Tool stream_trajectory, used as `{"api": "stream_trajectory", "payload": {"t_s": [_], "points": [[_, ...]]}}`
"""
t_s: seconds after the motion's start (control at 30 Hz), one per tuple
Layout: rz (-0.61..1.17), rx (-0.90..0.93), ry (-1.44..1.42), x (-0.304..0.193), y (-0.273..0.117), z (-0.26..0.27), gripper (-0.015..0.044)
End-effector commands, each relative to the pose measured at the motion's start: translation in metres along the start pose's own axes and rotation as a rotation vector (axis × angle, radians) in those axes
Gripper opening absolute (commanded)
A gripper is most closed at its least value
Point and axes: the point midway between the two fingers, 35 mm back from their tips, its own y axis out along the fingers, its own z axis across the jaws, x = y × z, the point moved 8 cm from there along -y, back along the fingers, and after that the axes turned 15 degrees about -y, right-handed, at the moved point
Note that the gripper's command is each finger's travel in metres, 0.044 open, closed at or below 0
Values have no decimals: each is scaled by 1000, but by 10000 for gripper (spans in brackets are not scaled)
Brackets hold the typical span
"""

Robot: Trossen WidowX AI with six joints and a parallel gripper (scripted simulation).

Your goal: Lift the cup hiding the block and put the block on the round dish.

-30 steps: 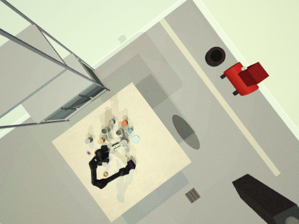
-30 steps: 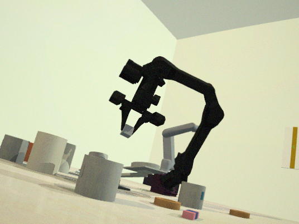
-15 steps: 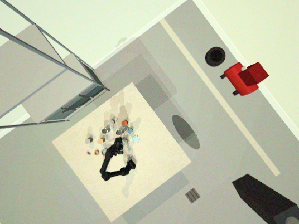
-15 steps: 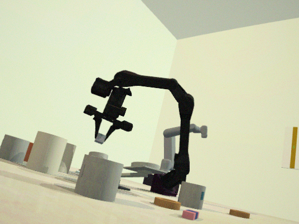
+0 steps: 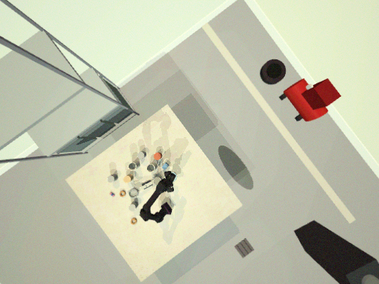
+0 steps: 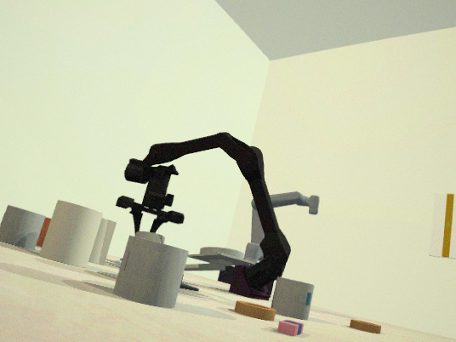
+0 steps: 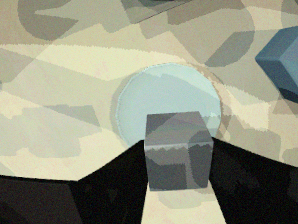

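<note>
My gripper (image 7: 174,145) is shut on a grey block (image 7: 178,167), held above the pale blue round dish (image 7: 160,92). In the wrist view the block covers the dish's near part; a gap below it cannot be measured. In the exterior view the fingertips and block are hidden behind grey cylinders. The small balance (image 5: 146,184) lies left of the arm. One end carries a shallow round pan (image 5: 133,192) (image 6: 221,251) with no cup on it. A grey cup (image 5: 156,176) is at the other end, partly hidden by the arm.
A blue object (image 7: 282,60) (image 5: 165,165) is near the dish. An orange-red object (image 5: 158,155), several grey or whitish cylinders and an orange one (image 5: 127,179) stand farther left and back. Two brown rings (image 6: 255,310) (image 6: 365,327) and a pink-and-blue block (image 6: 290,327) lie on the table.
</note>
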Motion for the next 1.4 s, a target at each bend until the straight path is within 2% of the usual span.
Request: {"api": "stream_trajectory", "payload": {"t_s": [0.0,0.37,1.03,1.37], "points": [[4,1,-21,-6,4,2,0],[3,1,-22,-6,44,2,0],[2,1,-22,-6,65,2,0],[4,3,-24,-6,61,2,262]]}}
